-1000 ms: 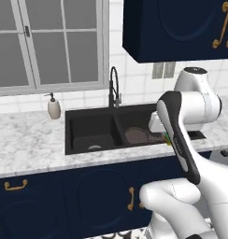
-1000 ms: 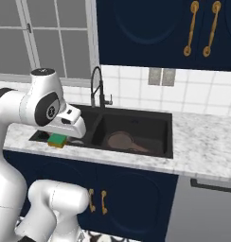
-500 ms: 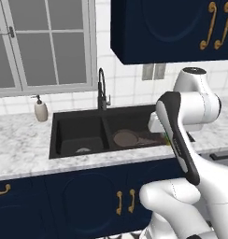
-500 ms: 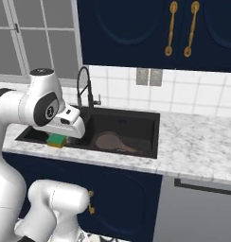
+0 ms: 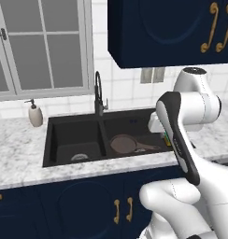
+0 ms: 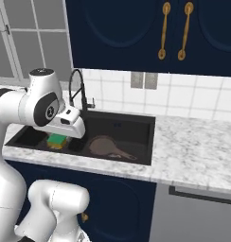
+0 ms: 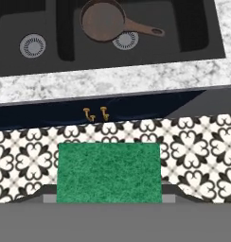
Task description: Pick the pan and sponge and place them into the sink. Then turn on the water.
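Observation:
My gripper (image 6: 60,138) is shut on the green sponge (image 7: 109,172), which has a yellow layer (image 6: 56,140). In the hand view the sponge covers the fingertips and hangs over the patterned floor, in front of the counter edge. The reddish-brown pan (image 5: 124,144) lies in the right basin of the black sink (image 5: 69,135), its handle pointing right. The pan (image 7: 103,20) sits beside a round drain, and in the right base view the pan (image 6: 104,145) is just right of the hand. The black gooseneck faucet (image 5: 98,93) stands behind the divider. No water is running.
A cream soap dispenser (image 5: 35,114) stands on the marble counter (image 6: 193,146) left of the sink. Dark blue cabinet doors with gold handles (image 7: 96,113) run below the counter. Upper cabinets (image 6: 136,33) hang overhead. A window is at the back left.
The whole scene has slid left in both base views, so the base has driven. The arm keeps the same pose with the sponge in its grip. The pan stays in the basin.

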Robot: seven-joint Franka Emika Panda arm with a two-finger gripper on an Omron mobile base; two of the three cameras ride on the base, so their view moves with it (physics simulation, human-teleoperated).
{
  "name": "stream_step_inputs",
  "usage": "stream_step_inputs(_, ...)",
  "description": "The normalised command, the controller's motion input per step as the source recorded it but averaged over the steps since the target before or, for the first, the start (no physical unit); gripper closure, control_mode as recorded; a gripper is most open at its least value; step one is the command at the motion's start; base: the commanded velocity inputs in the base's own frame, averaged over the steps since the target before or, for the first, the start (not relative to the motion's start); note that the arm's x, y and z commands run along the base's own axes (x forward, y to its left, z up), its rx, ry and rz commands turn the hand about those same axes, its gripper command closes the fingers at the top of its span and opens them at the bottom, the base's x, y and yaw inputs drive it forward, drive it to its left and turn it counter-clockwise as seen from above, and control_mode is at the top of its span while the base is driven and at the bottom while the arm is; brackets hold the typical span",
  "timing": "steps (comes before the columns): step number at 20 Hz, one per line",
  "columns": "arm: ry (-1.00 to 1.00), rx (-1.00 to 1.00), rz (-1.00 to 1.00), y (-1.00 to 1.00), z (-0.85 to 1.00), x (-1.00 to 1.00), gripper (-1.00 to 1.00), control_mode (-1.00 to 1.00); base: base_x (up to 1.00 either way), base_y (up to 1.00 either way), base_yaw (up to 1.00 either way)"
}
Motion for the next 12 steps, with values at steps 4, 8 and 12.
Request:
stream_step_inputs(4, 0.00, 0.00, 0.00, 0.00, 0.00, 0.00, 1.00, 1.00, 0.51, -0.16, 0.00)
stream_step_inputs(8, 0.00, 0.00, 0.00, 0.00, 0.00, 0.00, 1.00, 1.00, 0.44, -0.22, -0.02)
stream_step_inputs(12, 0.00, 0.00, 0.00, 0.00, 0.00, 0.00, 1.00, 1.00, 0.28, -0.26, -0.10)
